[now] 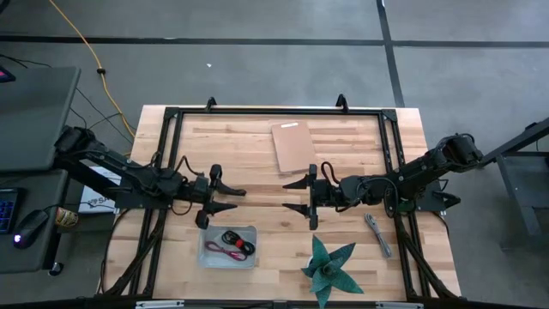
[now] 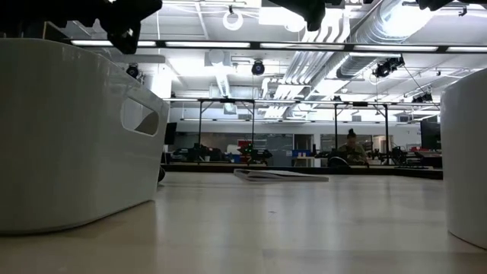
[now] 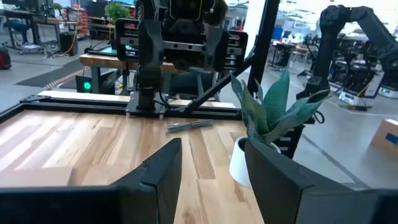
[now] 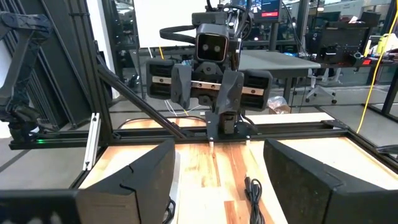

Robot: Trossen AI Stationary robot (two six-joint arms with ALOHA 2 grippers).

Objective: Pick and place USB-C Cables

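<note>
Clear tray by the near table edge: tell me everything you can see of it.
The tray is a small, shallow rectangular bin of clear or whitish plastic, sitting flat on the wooden table near its front edge, just in front of the left end effector. Inside lie a red cable and a black cable, loosely coiled. Nothing grips it.

Bright overhead striplights — soft, faint shadows.

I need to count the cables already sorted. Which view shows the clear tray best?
The high view: the clear rectangular tray lies open from above, red and black cords inside. The low view shows only a white wall up close, possibly it; both wrist views miss it.
</note>
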